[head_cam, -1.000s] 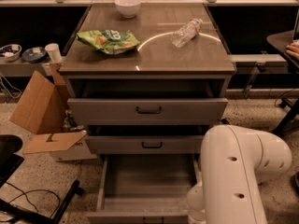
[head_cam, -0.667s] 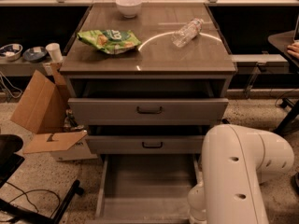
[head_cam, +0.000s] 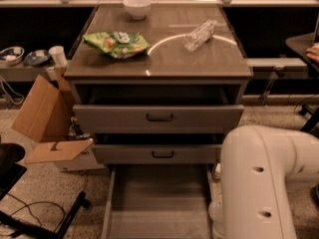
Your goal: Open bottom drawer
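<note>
The bottom drawer (head_cam: pixel 159 203) of the grey cabinet is pulled far out toward me. Its plain grey tray is bare inside, and its front and handle run off the lower edge of the view. The middle drawer (head_cam: pixel 157 154) and the top drawer (head_cam: pixel 159 117) above it are each slightly out, with dark bar handles. My white arm (head_cam: pixel 264 183) fills the lower right, beside the open drawer. The gripper is out of view, below the frame.
On the cabinet top lie a green snack bag (head_cam: pixel 115 43), a clear plastic bottle (head_cam: pixel 199 34) and a white bowl (head_cam: pixel 137 6). An open cardboard box (head_cam: pixel 47 121) stands on the floor at the left. A dark chair base (head_cam: pixel 30 203) is at lower left.
The bottom drawer has slid a little further out toward me. The arm has barely shifted.
</note>
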Controlling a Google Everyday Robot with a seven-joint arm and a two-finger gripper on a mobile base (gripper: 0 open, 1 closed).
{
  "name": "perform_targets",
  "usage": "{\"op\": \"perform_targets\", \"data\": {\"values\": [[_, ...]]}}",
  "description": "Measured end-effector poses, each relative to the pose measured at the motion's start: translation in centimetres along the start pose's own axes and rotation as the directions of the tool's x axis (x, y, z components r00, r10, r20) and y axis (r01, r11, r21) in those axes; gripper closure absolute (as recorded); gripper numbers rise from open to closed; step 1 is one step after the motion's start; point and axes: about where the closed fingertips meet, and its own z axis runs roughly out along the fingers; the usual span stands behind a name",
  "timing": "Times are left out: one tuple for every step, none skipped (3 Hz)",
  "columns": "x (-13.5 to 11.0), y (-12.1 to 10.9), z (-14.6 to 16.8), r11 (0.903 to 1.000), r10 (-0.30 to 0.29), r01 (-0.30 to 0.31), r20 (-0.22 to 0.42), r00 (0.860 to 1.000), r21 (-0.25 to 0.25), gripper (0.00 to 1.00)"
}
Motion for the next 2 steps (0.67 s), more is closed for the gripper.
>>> {"op": "perform_targets", "data": {"values": [[1.98, 1.46, -3.18, 0.9969, 0.076, -0.076, -0.016, 0.997, 0.018, 0.83], [1.97, 1.47, -3.18, 0.997, 0.076, -0.076, -0.015, 0.997, 0.018, 0.6]]}}
